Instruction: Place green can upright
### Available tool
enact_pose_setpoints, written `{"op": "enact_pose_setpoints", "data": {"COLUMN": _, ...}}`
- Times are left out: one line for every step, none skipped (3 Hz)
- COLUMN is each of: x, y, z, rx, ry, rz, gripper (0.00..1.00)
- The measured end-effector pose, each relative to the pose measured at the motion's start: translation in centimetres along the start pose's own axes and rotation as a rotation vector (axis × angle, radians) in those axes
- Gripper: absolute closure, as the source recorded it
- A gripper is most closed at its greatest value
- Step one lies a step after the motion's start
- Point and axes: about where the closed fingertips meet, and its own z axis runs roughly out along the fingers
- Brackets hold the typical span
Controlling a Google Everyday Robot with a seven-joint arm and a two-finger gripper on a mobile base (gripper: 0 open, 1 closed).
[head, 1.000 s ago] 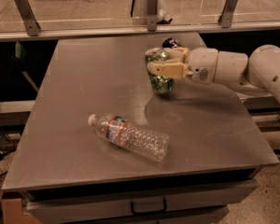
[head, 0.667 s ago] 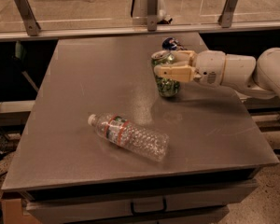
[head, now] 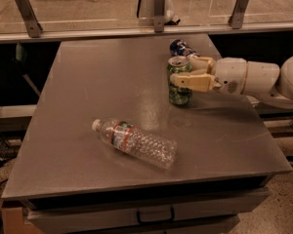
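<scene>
The green can [head: 178,92] stands upright on the grey table [head: 102,82], right of its middle, with its silver top showing. My gripper [head: 183,72] reaches in from the right at the can's upper half. One cream finger [head: 191,82] lies across the can's front and the other finger [head: 200,61] is behind it. The fingers are opening around the can.
A clear plastic water bottle [head: 136,143] lies on its side at the front middle of the table. A blue can [head: 180,47] lies just behind the green can and the gripper. A rail with metal posts [head: 158,6] runs along the back edge. My white arm [head: 263,77] hangs over the right edge.
The gripper and the green can have moved a little to the right and down. The can has gone from slightly tilted to upright on the table.
</scene>
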Motion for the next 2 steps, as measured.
{"op": "enact_pose_setpoints", "data": {"x": 0.4, "y": 0.3, "z": -0.6, "rx": 0.003, "ry": 0.002, "rz": 0.004, "gripper": 0.13}}
{"op": "enact_pose_setpoints", "data": {"x": 0.3, "y": 0.5, "z": -1.7, "rx": 0.025, "ry": 0.011, "rz": 0.002, "gripper": 0.0}}
